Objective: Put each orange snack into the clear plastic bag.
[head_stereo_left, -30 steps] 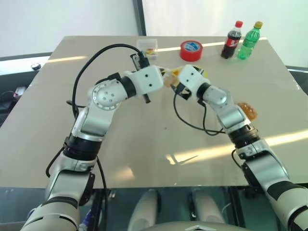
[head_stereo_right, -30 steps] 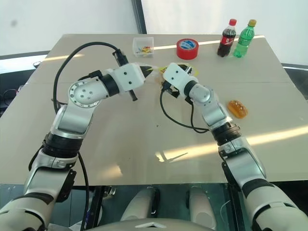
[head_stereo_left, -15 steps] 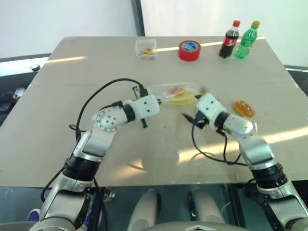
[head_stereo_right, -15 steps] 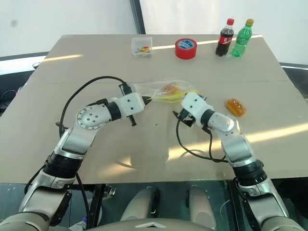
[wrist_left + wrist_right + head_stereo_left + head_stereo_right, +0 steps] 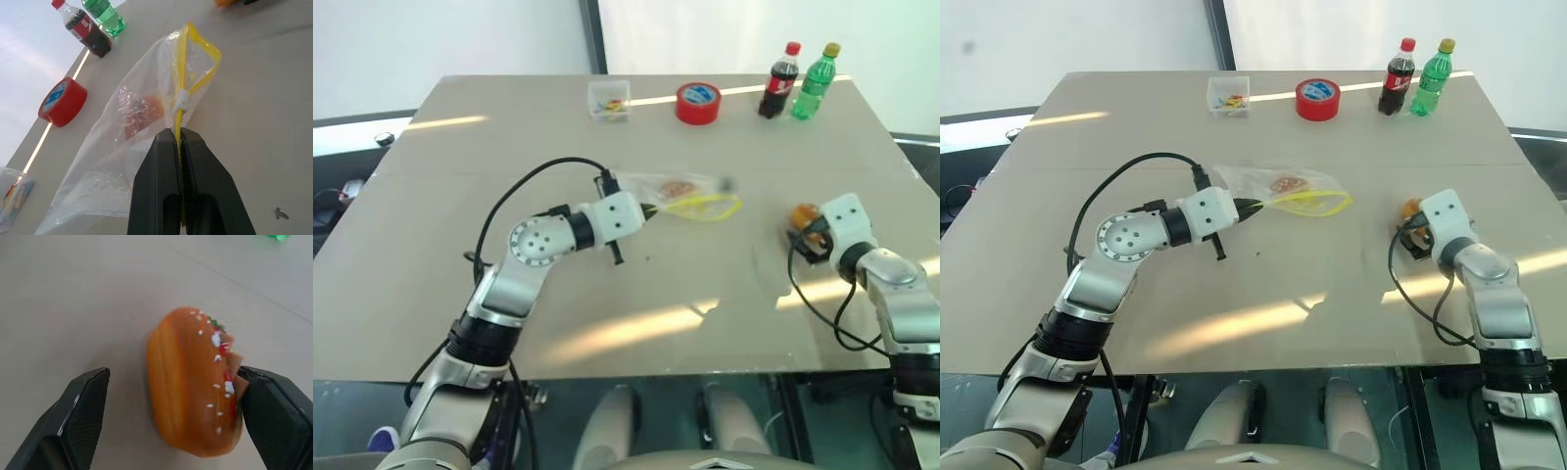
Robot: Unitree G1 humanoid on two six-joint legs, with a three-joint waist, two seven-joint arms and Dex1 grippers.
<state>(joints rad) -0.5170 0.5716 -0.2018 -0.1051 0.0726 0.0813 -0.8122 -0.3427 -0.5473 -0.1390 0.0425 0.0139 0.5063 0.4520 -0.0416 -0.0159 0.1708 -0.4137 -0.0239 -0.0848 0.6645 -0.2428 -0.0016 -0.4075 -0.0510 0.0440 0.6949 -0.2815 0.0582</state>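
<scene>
The clear plastic bag (image 5: 690,188) lies mid-table with its yellow strip (image 5: 182,73) looped open toward the right. One orange snack (image 5: 143,111) sits inside it. My left gripper (image 5: 179,142) is shut on the yellow strip at the bag's near edge. A second orange snack (image 5: 193,382) lies on the table at the right (image 5: 804,212). My right gripper (image 5: 173,377) is open with this snack between its fingers; the right finger (image 5: 274,406) is at the snack's long side, the left one stands apart from it.
At the table's far edge stand a red tape roll (image 5: 698,102), a cola bottle (image 5: 779,81), a green bottle (image 5: 814,82) and a small clear box (image 5: 610,100). Black cables hang from both wrists. The table's right edge (image 5: 925,186) is close to the right gripper.
My right arm swung from the bag's mouth out to the right, down to the loose snack. The left gripper lowered the bag, now with a snack inside, toward the table.
</scene>
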